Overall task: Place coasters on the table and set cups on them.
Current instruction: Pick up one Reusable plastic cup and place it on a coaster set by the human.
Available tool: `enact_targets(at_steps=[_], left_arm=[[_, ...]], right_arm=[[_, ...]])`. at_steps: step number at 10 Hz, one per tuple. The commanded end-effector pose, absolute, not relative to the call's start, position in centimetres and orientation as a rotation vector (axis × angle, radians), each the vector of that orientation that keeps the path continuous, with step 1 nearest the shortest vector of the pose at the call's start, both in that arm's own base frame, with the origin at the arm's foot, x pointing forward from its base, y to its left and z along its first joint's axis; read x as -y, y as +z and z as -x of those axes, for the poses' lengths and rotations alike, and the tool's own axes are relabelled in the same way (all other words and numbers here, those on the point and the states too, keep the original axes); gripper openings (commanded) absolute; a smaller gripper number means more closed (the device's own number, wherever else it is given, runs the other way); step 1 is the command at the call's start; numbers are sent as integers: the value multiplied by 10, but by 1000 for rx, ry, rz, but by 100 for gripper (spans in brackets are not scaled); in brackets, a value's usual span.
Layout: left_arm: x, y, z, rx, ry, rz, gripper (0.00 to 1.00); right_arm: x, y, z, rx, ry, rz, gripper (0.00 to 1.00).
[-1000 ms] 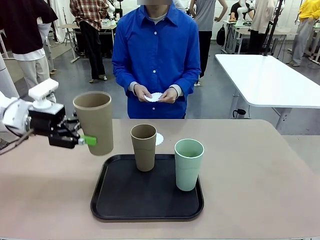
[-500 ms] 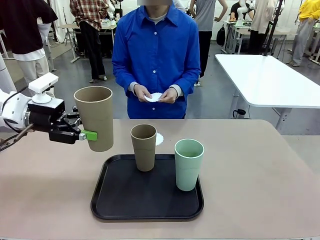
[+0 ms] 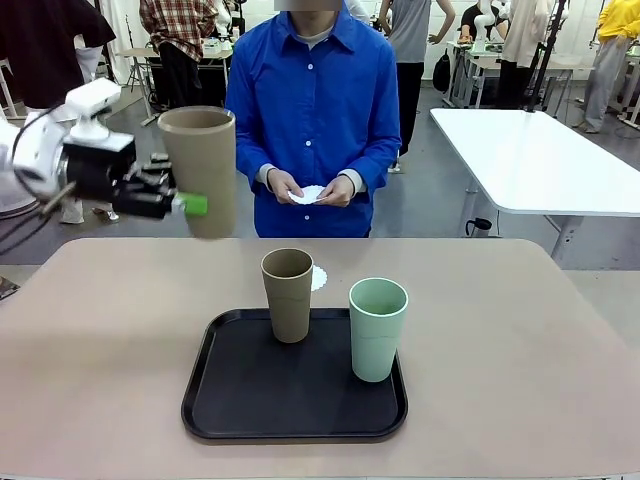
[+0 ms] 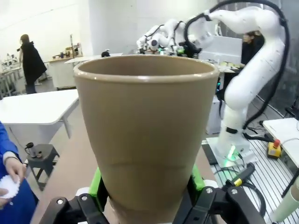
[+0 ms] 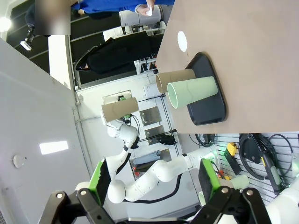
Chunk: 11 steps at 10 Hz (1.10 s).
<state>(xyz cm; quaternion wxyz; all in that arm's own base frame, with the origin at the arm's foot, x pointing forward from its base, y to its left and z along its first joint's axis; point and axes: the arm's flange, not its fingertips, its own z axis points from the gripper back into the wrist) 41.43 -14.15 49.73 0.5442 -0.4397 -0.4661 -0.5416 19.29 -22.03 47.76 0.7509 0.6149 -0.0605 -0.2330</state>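
Observation:
My left gripper (image 3: 193, 205) is shut on a tan cup (image 3: 200, 168) and holds it upright, high above the table's (image 3: 90, 340) far left. In the left wrist view this cup (image 4: 147, 126) sits between the green pads (image 4: 96, 186). A second tan cup (image 3: 288, 294) and a mint green cup (image 3: 378, 328) stand on the black tray (image 3: 250, 400). One white coaster (image 3: 319, 277) lies on the table just behind the tray. The person holds more coasters (image 3: 308, 194) in both hands. My right gripper (image 5: 154, 179) is open and far above the table (image 5: 252, 56), with nothing between its fingers.
The person in a blue shirt (image 3: 315, 110) stands at the table's far edge. A white-topped table (image 3: 540, 160) is at the back right. Bare tabletop lies left and right of the tray. My right arm (image 4: 250, 70) shows behind the held cup.
My left gripper has lifted the tan cup well upward and slightly right, from beside the tray to chest height of the person. The other cups and the person's hands stayed put.

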Motion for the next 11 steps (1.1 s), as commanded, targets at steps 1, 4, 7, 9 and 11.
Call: enact_targets(at_steps=[1, 4, 7, 9, 11], left_arm=[[169, 504, -458, 1087, -1228, 1024, 83], [192, 488, -540, 1127, -1218, 1075, 83], [213, 445, -590, 1116, -1227, 1110, 83], [223, 417, -601, 1107, -1282, 1134, 83], [231, 388, -608, 1078, -1317, 1134, 83]], right_arm=[[221, 478, -193, 135, -504, -1352, 100], [221, 478, -193, 135, -504, -1352, 100], [221, 478, -193, 135, -504, -1352, 100], [221, 478, -193, 135, -504, -1352, 100], [221, 478, -193, 135, -504, -1352, 100]])
